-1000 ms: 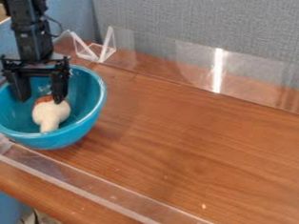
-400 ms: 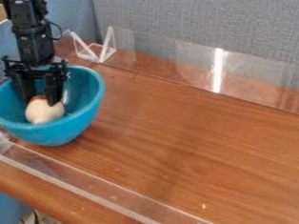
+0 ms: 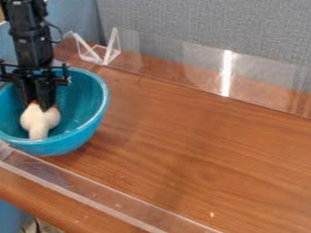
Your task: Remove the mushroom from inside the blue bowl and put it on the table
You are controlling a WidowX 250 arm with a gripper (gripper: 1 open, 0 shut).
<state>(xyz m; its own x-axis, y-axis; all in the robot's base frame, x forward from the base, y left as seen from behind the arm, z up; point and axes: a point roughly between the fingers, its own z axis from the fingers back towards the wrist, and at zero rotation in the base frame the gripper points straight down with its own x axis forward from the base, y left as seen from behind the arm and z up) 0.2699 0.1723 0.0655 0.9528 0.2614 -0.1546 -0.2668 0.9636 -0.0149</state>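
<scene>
The blue bowl (image 3: 80, 133) stands at the table's (image 3: 213, 150) left end. Inside it lies the cream-white mushroom (image 3: 37, 122), left of the bowl's centre. My gripper (image 3: 39, 104) reaches straight down into the bowl from a black arm. Its dark fingers are drawn close together on the top of the mushroom. The mushroom's lower part shows below the fingertips, and I cannot tell if it still rests on the bowl's bottom.
A low clear acrylic border (image 3: 90, 197) runs along the table's front edge, and taller clear panels (image 3: 222, 70) stand along the back. A small clear bracket (image 3: 96, 48) sits behind the bowl against the grey-blue wall. Wood surface stretches right of the bowl.
The fingers, wide apart around the mushroom a second ago, have drawn together onto it. The mushroom has shifted slightly left in the bowl.
</scene>
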